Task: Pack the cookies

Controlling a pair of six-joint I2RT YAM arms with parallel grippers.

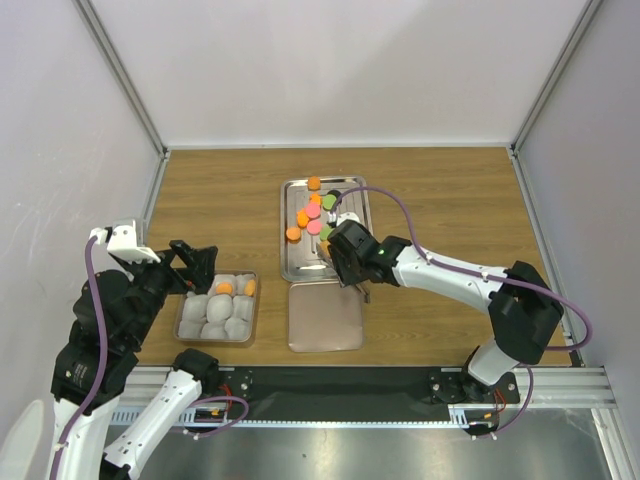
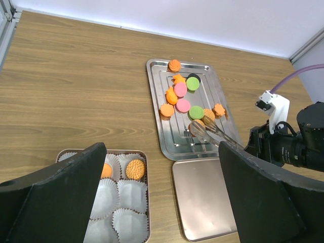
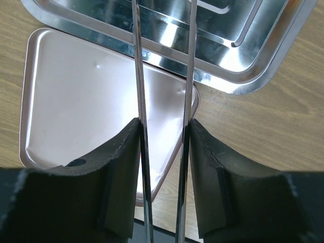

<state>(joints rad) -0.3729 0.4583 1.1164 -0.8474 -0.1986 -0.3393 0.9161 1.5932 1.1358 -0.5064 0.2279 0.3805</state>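
Several cookies, orange, pink and green, lie on the steel tray; they also show in the left wrist view. My right gripper is over the tray's near right part, shut on metal tongs that reach over the tray. In the left wrist view the tongs' tips sit beside an orange cookie. My left gripper is open and empty above the small box, whose white paper cups hold two orange cookies.
The box's flat pinkish lid lies just in front of the steel tray, also in the right wrist view. White walls enclose the wooden table on three sides.
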